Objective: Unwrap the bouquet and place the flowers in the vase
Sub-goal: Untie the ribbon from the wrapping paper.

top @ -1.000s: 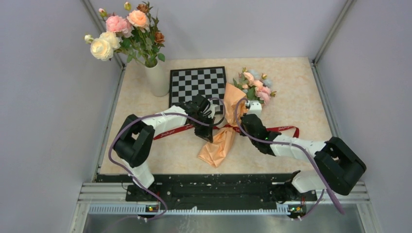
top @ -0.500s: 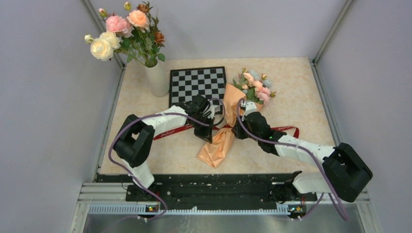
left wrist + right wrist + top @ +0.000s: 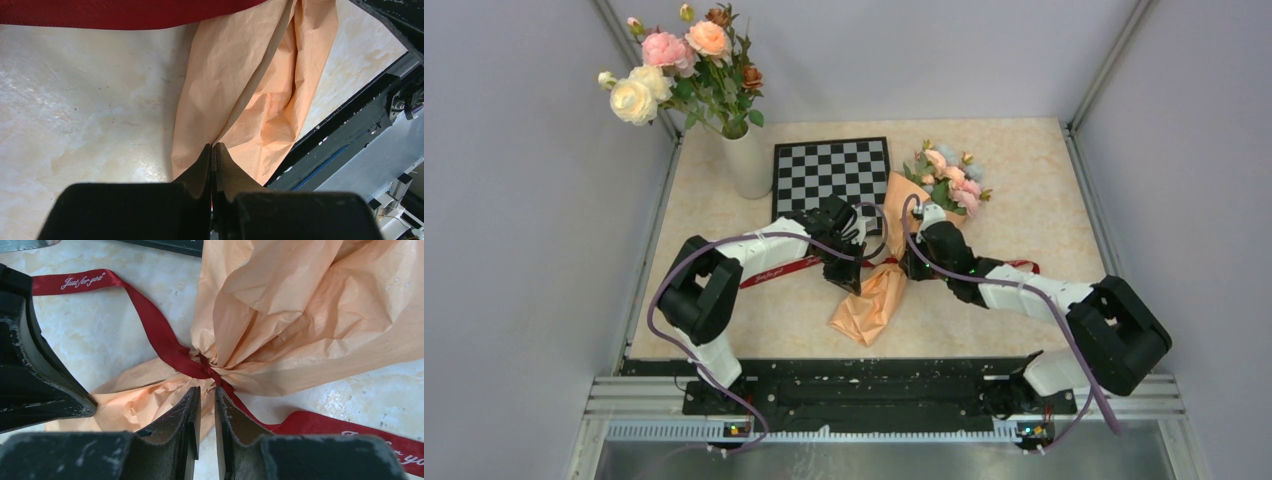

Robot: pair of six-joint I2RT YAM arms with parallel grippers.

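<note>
On mid-table: bouquet lies flat, ribbon knotted.
Left gripper: jaws pressed together against bouquet's left edge.
Right gripper: narrow gap, tips at ribbon knot.

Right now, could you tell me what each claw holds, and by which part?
Left claw: pinching the bouquet by a fold of its paper tail. Right claw: ajar at the ribbon knot, holding nothing.

Crinkled peach bouquet, red ribbon knot, right claw narrowly parted just below
</note>
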